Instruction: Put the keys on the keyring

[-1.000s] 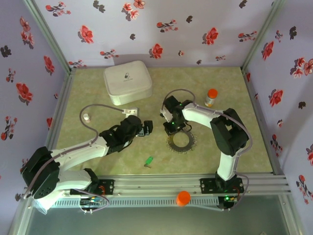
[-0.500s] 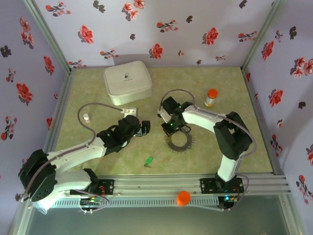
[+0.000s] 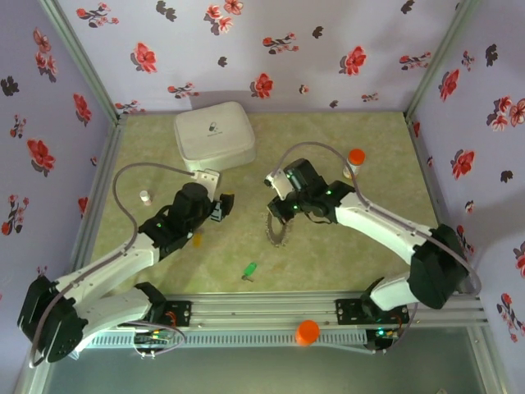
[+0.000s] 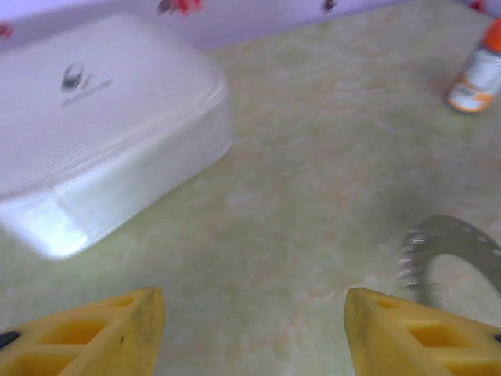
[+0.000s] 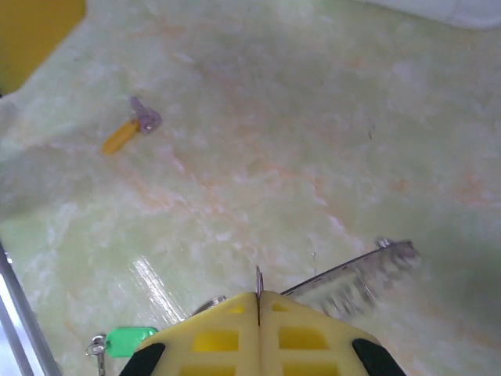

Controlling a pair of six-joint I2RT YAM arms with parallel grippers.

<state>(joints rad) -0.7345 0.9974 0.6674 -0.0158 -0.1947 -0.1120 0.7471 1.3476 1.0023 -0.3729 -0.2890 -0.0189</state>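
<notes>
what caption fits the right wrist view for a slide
Right gripper pinches the keyring; yellow key and green key lie loose nearby

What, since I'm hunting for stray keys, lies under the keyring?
Bare table shows beneath the keyring, held tilted by the right gripper. The green key and yellow key lie off to the side. The gripper itself hides the patch directly below it.

The right gripper (image 5: 258, 304), fingers closed on the thin edge of the keyring (image 5: 358, 274); yellow-headed key (image 5: 124, 135) upper left, green-headed key (image 5: 125, 341) lower left.
</notes>
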